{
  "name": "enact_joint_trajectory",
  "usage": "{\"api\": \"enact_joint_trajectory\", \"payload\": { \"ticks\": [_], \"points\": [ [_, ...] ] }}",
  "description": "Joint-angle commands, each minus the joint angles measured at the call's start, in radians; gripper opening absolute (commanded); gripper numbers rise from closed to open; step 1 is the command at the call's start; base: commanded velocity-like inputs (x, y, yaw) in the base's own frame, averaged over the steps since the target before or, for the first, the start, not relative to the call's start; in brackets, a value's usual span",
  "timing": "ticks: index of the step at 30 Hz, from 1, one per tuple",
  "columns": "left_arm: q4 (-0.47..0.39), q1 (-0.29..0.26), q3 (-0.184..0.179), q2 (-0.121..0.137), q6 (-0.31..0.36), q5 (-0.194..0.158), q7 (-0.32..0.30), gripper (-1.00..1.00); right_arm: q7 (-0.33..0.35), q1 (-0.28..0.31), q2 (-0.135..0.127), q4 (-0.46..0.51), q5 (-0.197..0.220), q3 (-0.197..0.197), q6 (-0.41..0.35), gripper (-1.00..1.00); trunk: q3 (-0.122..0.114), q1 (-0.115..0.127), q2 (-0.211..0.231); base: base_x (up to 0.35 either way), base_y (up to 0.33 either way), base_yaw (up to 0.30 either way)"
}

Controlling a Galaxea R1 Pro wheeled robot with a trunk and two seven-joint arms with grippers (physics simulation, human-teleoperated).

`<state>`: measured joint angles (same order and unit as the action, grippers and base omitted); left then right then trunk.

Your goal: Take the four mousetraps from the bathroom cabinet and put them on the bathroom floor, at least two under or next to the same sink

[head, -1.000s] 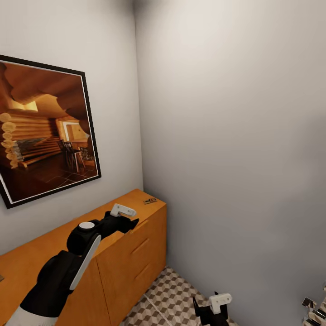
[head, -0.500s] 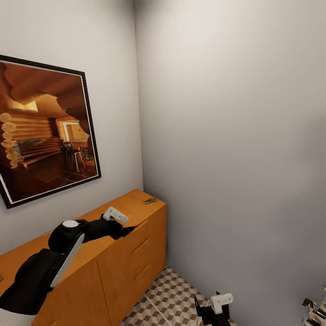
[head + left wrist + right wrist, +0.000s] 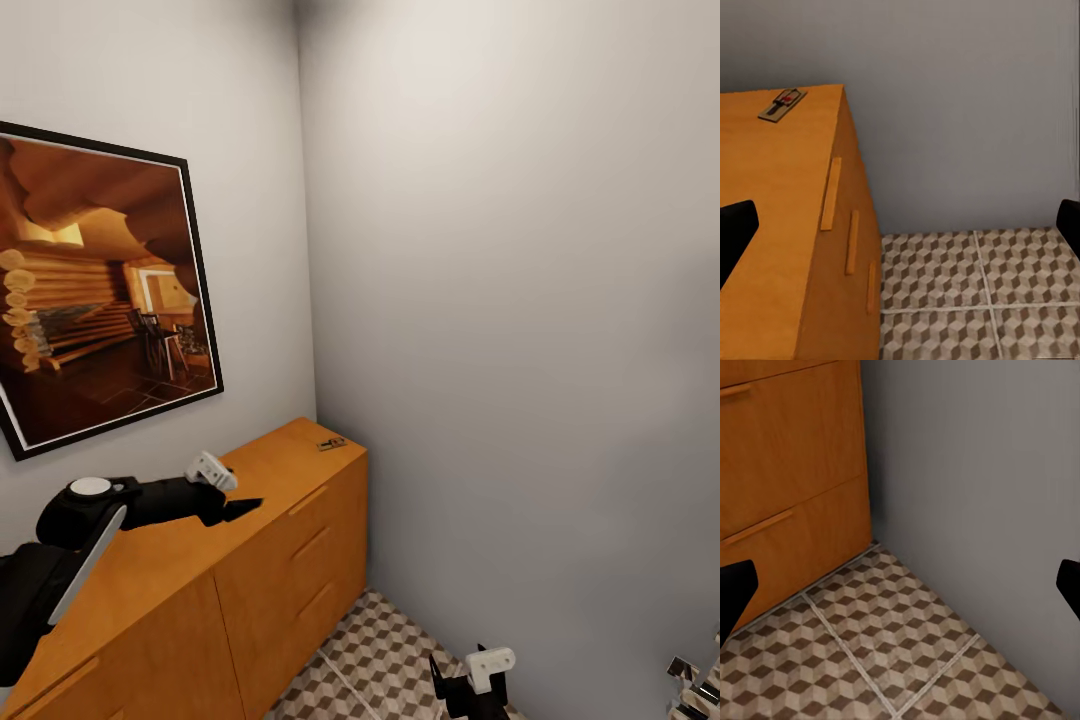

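Head view: mousetrap (image 3: 331,443) at cabinet's (image 3: 262,560) far corner, ahead of my left fingers (image 3: 236,508), spread wide, empty; left arm nearer

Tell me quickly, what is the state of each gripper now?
Left gripper: open, holding nothing, above the cabinet.
Right gripper: open, holding nothing.

A large framed picture (image 3: 100,290) hangs on the pale grey wall (image 3: 250,150) at about nine o'clock in the head view. Its thin black frame and white mat surround a warm orange-brown scene of a log-built interior with a table and chairs. A second plain grey wall (image 3: 520,300) meets the first at a corner running up toward twelve o'clock. At the four o'clock edge, small chrome fittings (image 3: 695,685) are too cropped to identify.
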<state>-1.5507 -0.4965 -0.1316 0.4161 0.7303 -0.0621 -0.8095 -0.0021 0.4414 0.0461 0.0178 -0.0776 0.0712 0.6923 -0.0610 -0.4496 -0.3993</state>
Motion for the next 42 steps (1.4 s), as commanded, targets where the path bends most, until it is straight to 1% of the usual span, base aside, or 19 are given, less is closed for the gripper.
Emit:
{"api": "enact_joint_trajectory", "payload": {
  "ticks": [1, 2, 7, 30, 33, 34, 35, 37, 40, 42],
  "points": [
    [0.000, 0.000, 0.001, 0.004, 0.004, -0.007, -0.006, 1.00, -0.001, 0.000, 0.000, -0.001, 0.002, 0.006, 0.003, 1.00, 0.000, 0.000, -0.001, 0.000, 0.000, 0.000],
    [0.000, 0.000, 0.004, 0.011, -0.004, -0.007, -0.021, 1.00, -0.001, 0.000, 0.000, -0.001, 0.002, 0.006, 0.003, 1.00, 0.000, 0.000, -0.001, 0.000, 0.000, 0.000],
    [0.000, 0.000, 0.006, 0.018, -0.011, -0.007, -0.033, 1.00, -0.001, 0.000, 0.000, -0.001, 0.002, 0.006, 0.003, 1.00, 0.000, 0.000, -0.001, 0.000, 0.000, 0.000],
    [0.003, 0.000, 0.003, 0.019, -0.014, -0.007, -0.036, 1.00, -0.006, -0.005, 0.001, -0.004, 0.003, 0.008, 0.003, 1.00, 0.000, 0.000, -0.001, 0.000, 0.000, 0.000],
    [0.004, 0.000, 0.003, 0.020, -0.014, -0.007, -0.036, 1.00, -0.006, -0.044, 0.002, -0.005, 0.004, 0.008, 0.004, 1.00, 0.000, 0.000, -0.001, 0.000, 0.000, 0.000],
    [0.004, 0.000, 0.003, 0.020, -0.014, -0.007, -0.036, 1.00, -0.009, -0.072, 0.002, -0.005, 0.004, 0.008, 0.005, 1.00, 0.000, 0.000, -0.001, 0.000, 0.000, 0.000],
    [0.004, 0.000, 0.003, 0.020, -0.014, -0.007, -0.036, 1.00, -0.011, -0.087, 0.002, -0.005, 0.004, 0.008, 0.006, 1.00, 0.000, 0.000, -0.001, 0.000, 0.000, 0.000],
    [0.004, 0.000, 0.003, 0.020, -0.014, -0.007, -0.036, 1.00, -0.018, -0.146, 0.002, -0.005, 0.004, 0.008, 0.012, 1.00, 0.000, 0.000, -0.001, 0.000, 0.000, 0.000],
    [0.004, 0.000, 0.003, 0.020, -0.014, -0.007, -0.036, 1.00, -0.021, -0.188, 0.001, -0.005, 0.004, 0.007, 0.019, 1.00, 0.000, 0.000, -0.001, 0.000, 0.000, 0.000],
    [0.004, 0.000, 0.003, 0.020, -0.014, -0.007, -0.036, 1.00, -0.024, -0.246, 0.002, -0.006, 0.005, 0.007, 0.037, 1.00, 0.000, 0.000, -0.001, 0.000, 0.000, 0.000]
  ]
}}
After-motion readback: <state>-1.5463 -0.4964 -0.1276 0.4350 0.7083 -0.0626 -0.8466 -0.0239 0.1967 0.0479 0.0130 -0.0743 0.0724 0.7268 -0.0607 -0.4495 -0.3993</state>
